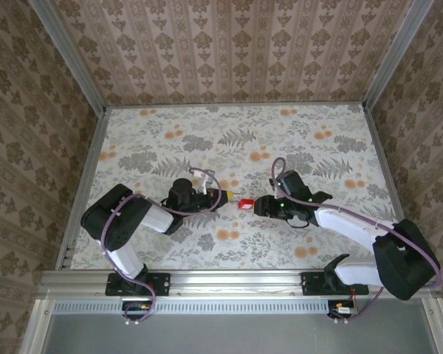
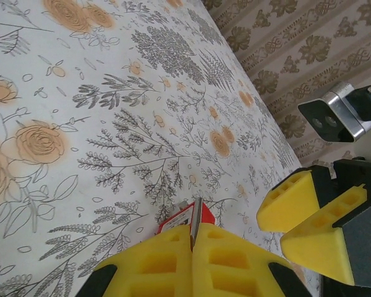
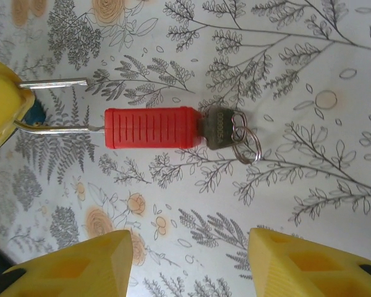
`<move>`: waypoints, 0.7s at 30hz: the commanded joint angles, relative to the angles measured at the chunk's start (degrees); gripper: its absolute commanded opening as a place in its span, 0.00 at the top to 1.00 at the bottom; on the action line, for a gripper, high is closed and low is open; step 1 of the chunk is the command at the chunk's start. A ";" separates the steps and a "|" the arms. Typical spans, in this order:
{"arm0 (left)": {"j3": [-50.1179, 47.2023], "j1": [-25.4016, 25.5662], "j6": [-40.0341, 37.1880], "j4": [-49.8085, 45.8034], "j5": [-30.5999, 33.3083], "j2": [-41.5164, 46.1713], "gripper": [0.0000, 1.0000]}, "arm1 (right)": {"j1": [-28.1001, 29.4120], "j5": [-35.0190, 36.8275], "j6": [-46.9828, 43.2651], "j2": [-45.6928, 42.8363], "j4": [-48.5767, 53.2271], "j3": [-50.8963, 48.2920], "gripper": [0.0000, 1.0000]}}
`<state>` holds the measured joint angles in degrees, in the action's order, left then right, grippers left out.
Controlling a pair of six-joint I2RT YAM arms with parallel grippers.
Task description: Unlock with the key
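Note:
The small red padlock (image 3: 151,128) is held above the flowered table, also seen as a red corner (image 2: 204,215) and a red speck (image 1: 245,203). The key (image 3: 216,131), dark-headed with a wire ring, sits pushed into the padlock's end. The thin metal shackle (image 3: 55,129) runs left; its upper leg ends free beside the body. My left gripper (image 2: 193,230) is shut on the shackle (image 2: 196,216), and one of its yellow fingers (image 3: 3,111) shows at the frame's left edge. My right gripper (image 3: 188,266) stands open just short of the key, with nothing between its fingers (image 3: 80,266). From above, the right gripper (image 1: 262,205) faces the left gripper (image 1: 223,195).
The table (image 1: 295,140) is walled by patterned panels (image 1: 236,44) at the back and sides. The right gripper's yellow fingers (image 2: 315,210) hang close to the left one. A metal rail (image 1: 229,280) runs along the near edge.

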<state>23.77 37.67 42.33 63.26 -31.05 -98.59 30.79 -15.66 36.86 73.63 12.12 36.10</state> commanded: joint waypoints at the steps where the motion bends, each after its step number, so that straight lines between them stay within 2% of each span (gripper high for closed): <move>1: -0.91 -1.11 2.04 5.91 -1.48 -1.86 1.00 | 1.13 4.06 -3.90 2.81 2.59 3.33 0.46; 6: -1.27 -1.83 2.16 6.97 -1.63 -2.49 1.00 | 3.08 6.91 -6.41 8.34 4.85 7.66 0.44; 14: -1.80 -2.60 2.51 9.40 -2.24 -4.91 1.00 | 4.41 12.99 -8.15 11.67 7.39 13.21 0.40; 21: -1.49 -3.13 1.28 9.91 -3.05 -5.30 1.00 | 5.81 13.40 -10.31 13.73 9.28 15.33 0.39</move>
<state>22.72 35.22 44.21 71.66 -33.04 -103.20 35.73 -4.21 28.53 86.26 18.24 50.52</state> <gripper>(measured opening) 0.064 0.609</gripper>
